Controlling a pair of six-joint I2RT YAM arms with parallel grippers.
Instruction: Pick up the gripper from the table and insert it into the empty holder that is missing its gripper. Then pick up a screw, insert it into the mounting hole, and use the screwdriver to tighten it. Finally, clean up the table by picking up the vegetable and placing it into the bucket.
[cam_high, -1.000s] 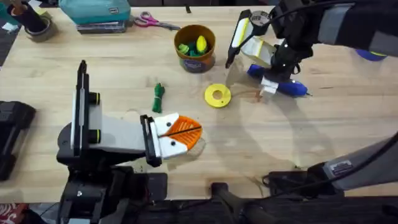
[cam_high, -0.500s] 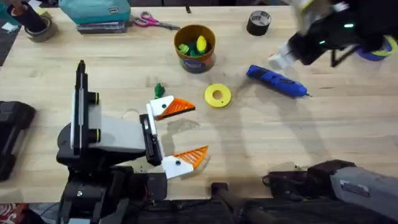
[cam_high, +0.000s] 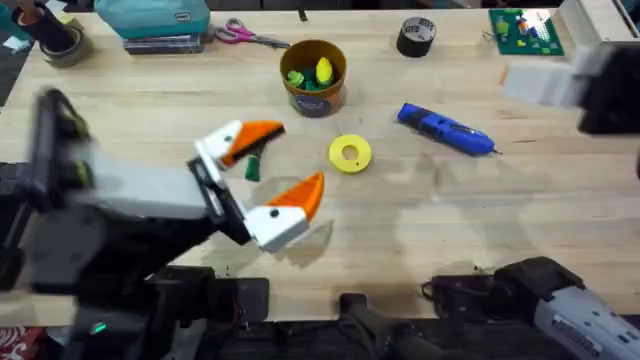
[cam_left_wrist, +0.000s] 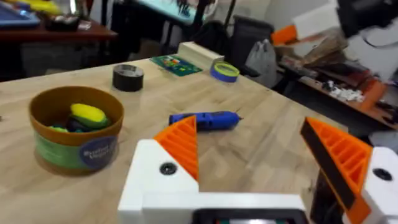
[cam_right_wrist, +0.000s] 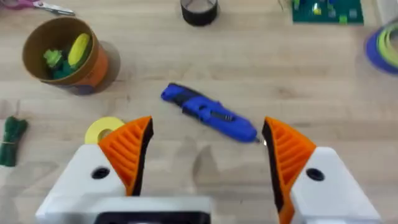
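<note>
My left claw (cam_high: 268, 170) gapes wide, empty, just over the vegetable (cam_high: 252, 166) lying left of the yellow disc (cam_high: 349, 153). It looks light and soft; I'd pinch mid-stalk. My right claw (cam_right_wrist: 205, 152) is open too.

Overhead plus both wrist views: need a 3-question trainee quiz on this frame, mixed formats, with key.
1. True or false: the screwdriver is lying on the table, with nothing gripping it.
2. Multiple choice: the vegetable is (A) inside the bucket, (B) on the table by the left gripper, (C) held by the right gripper.
3. Fill in: both grippers' fingers are ____ (open or shut).

Key:
1. True. It lies alone on the wood, to the right of the yellow disc.
2. B. It lies beside the left gripper's upper orange finger, partly hidden by it.
3. Open. Both wrist views show a wide gap.
</note>
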